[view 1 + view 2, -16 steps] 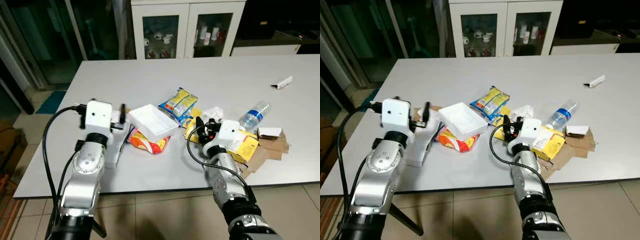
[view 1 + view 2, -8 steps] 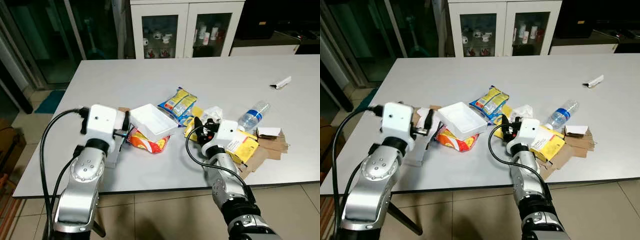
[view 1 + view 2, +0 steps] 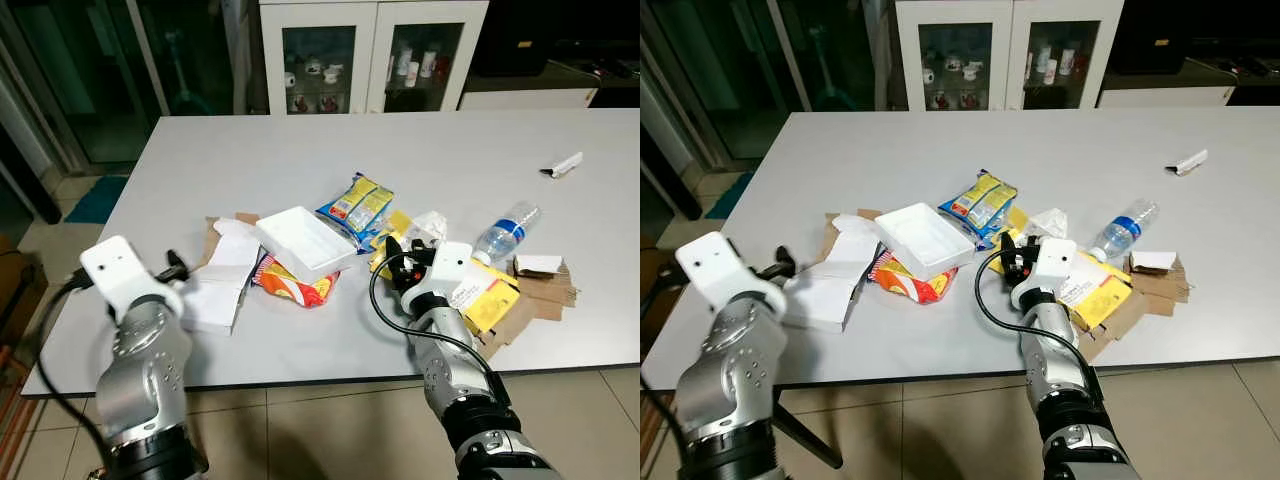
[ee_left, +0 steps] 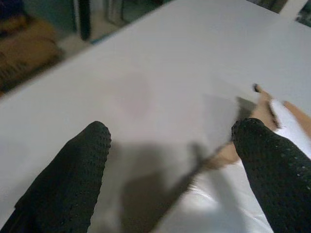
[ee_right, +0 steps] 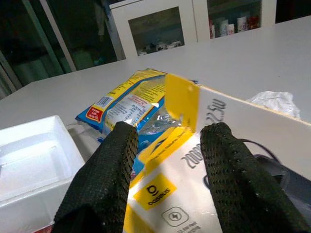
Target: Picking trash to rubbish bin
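Note:
Trash lies heaped on the grey table (image 3: 300, 150): a white foam tray (image 3: 305, 240) on an orange snack bag (image 3: 290, 287), a blue and yellow snack bag (image 3: 358, 207), a flat white carton (image 3: 222, 285), a yellow box (image 3: 487, 297) and a clear bottle (image 3: 510, 230). My left gripper (image 3: 175, 264) is open at the table's left edge, just short of the white carton (image 4: 272, 194). My right gripper (image 3: 395, 254) rests open over the yellow box (image 5: 184, 160), whose raised flap stands near its fingertips (image 5: 121, 141).
Crumpled white wrap (image 3: 428, 224), torn brown cardboard (image 3: 540, 298) and a small white carton (image 3: 540, 264) lie around the yellow box. A white wrapper (image 3: 565, 165) sits far right. A glass-door cabinet (image 3: 370, 55) stands behind the table. Tiled floor lies below the near edge.
My left arm has pulled back to the left, away from the foam tray and off the white carton, ending at the table's left edge. The right arm stayed put.

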Controlling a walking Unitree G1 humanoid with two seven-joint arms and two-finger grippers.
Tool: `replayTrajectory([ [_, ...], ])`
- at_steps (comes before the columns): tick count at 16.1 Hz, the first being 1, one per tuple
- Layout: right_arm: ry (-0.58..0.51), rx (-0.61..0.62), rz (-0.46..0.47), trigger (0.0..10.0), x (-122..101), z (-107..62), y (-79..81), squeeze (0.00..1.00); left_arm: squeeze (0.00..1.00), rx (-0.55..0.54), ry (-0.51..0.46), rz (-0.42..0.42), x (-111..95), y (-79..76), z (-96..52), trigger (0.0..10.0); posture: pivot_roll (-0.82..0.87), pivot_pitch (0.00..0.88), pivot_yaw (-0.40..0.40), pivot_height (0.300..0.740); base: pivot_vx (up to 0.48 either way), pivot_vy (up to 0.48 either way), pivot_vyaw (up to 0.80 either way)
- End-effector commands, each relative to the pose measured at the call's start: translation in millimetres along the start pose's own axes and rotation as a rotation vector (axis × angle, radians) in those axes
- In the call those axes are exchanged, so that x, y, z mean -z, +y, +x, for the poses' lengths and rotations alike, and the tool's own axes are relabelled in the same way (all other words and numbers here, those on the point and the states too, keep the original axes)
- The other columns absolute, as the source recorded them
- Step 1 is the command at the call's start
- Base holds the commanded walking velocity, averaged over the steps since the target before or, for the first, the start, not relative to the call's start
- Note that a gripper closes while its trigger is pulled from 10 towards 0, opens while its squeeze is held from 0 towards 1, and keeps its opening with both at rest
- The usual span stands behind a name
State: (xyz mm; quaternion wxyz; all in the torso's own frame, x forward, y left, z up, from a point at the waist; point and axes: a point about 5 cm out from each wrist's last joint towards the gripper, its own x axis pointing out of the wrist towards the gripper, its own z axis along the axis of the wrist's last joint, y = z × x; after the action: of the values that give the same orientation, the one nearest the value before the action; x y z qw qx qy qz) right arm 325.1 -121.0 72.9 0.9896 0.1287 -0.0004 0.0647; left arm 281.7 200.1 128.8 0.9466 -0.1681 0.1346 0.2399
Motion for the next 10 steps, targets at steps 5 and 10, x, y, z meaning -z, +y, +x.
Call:
replayTrajectory([
  [5,0.024,-0.059,-0.012,10.0,0.4,1.6,6.3,0.00,0.00,0.193,0.199,-0.126,21.0,-39.1,-9.9,10.0,0.12,0.019,-0.001,0.740,0.000,0.000,0.00],
  [10,0.086,-0.367,-0.012,10.0,-5.3,3.3,26.1,0.00,0.00,0.184,0.177,-0.118,8.3,-36.8,-13.2,10.0,0.11,0.020,-0.002,0.740,0.000,0.000,0.00],
])
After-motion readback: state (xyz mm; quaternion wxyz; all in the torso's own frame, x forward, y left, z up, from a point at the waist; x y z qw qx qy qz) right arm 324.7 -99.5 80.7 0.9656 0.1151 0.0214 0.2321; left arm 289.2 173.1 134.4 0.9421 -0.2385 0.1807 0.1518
